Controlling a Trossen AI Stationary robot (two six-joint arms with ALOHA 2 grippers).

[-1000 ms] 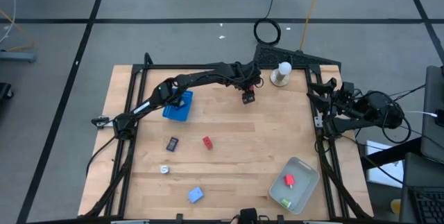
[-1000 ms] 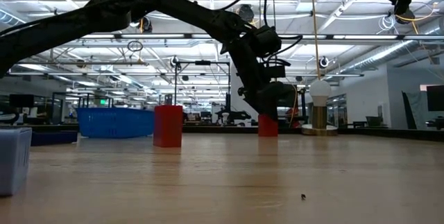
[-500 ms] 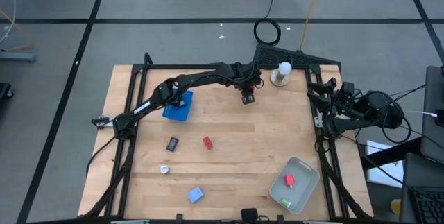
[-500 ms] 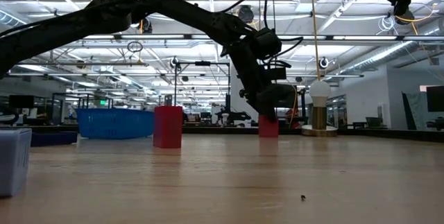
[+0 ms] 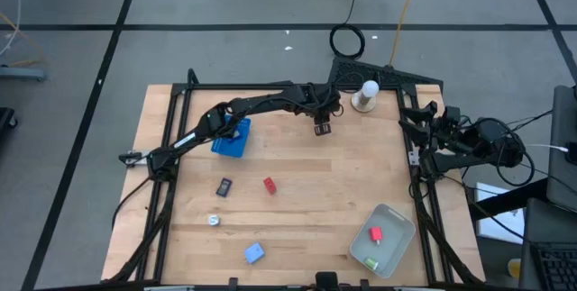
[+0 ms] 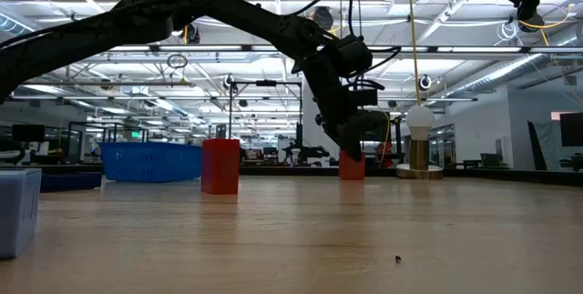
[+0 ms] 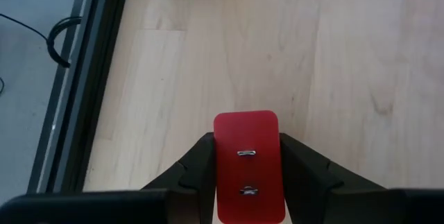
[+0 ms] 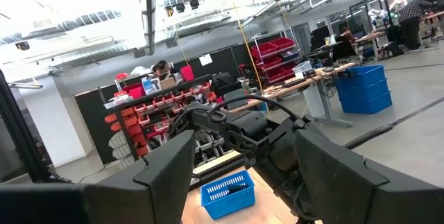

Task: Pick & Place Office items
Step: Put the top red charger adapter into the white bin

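My left gripper [image 5: 322, 128] reaches to the far middle of the table and is shut on a red block [image 7: 246, 160], close to the white knob-topped stand [image 5: 364, 96]. The low view shows this block [image 6: 352, 166] at table level under the gripper. Loose on the table lie another red block [image 5: 269, 184], a black clip [image 5: 224, 186], a silvery-white piece [image 5: 214, 220] and a blue piece [image 5: 254, 253]. The translucent tray [image 5: 395, 222] at the near right holds a red piece [image 5: 375, 233] and a green one [image 5: 370, 262]. My right gripper [image 5: 416, 134] waits open at the table's right edge. My left gripper pinches the red block between its two fingers [image 7: 200, 167], one on each long side [image 7: 220, 172]. The fingers come from above and lie along the block's sides. The block's flat top faces the wrist camera. Whether its underside rests on the table I cannot tell.
A blue basket [image 5: 232, 137] stands at the far left, under my left arm. Black frame rails [image 5: 168, 156] run along the table's left and right sides. Bare wood lies between the loose pieces and the tray.
My left gripper has shut on the red block at the far middle of the table. The arm has otherwise stayed in place, and the block stands where it was.
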